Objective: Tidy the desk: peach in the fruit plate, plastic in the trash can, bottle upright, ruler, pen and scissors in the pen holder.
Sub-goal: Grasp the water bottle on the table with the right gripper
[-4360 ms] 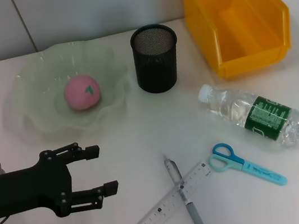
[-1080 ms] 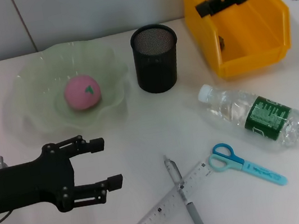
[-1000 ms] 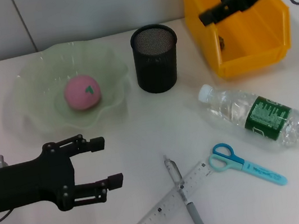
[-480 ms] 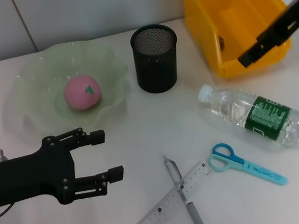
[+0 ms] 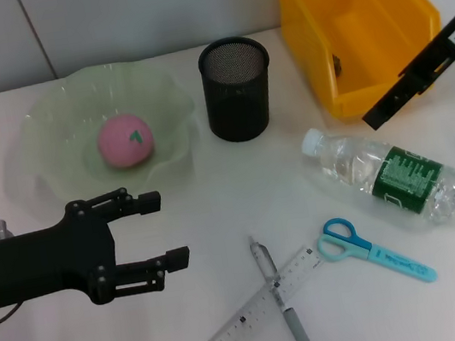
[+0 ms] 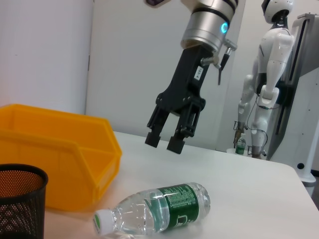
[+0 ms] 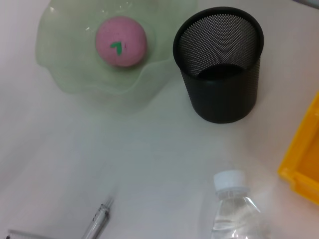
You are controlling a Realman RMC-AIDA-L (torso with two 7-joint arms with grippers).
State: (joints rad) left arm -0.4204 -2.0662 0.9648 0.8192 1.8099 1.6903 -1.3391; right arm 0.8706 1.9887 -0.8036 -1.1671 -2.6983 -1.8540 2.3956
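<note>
The white desk [image 5: 206, 200] carries everything, with a grey panelled wall behind it in the head view; the left wrist view alone shows a white humanoid robot [image 6: 269, 74] standing off in the room. The yellow trash can [image 5: 361, 28] sits at the far right, something small and dark inside it. The fruit plate [image 5: 63, 170] at far left holds the peach [image 5: 125, 140], and the pen holder [image 5: 237, 88] stands upright between plate and can. The bottle [image 5: 384, 173] lies on its side in front of the can. The left gripper [image 5: 155, 229] hovers near the plate, fingers apart and empty. The right gripper [image 6: 164, 140] hangs above the bottle, fingers wide apart, holding nothing. The ruler [image 5: 258, 308] lies crossed with the pen [image 5: 280, 296], and the scissors [image 5: 370, 250] lie just beside them.
</note>
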